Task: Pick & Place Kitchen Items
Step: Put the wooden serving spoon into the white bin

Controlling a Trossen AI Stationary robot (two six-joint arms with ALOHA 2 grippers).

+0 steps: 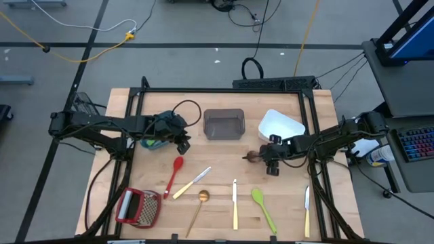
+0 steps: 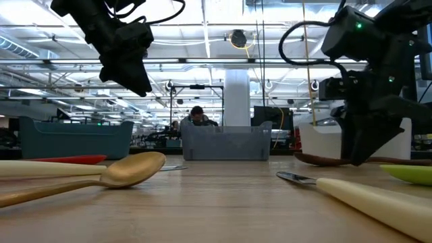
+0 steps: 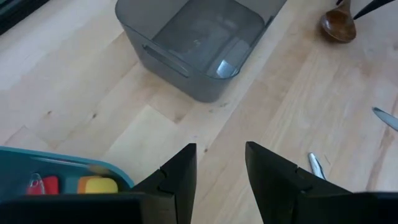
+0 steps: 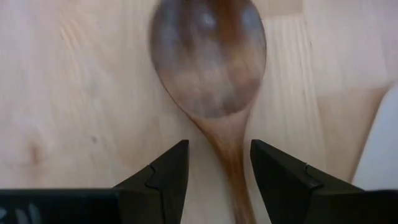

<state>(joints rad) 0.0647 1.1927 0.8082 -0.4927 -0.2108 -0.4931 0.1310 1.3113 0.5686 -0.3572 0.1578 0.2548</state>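
Wooden spoon between right fingers

Across the far half of the pale wooden table stood three obstacles: a teal rectangular plastic bin on the left, a grey translucent rectangular bin in the middle and a white rectangular bin on the right, with open lanes of bare wood between them. The near left corner was blocked by a red-framed metal grater. Only narrow strips of bare wood separated the slim utensils along the near edge.
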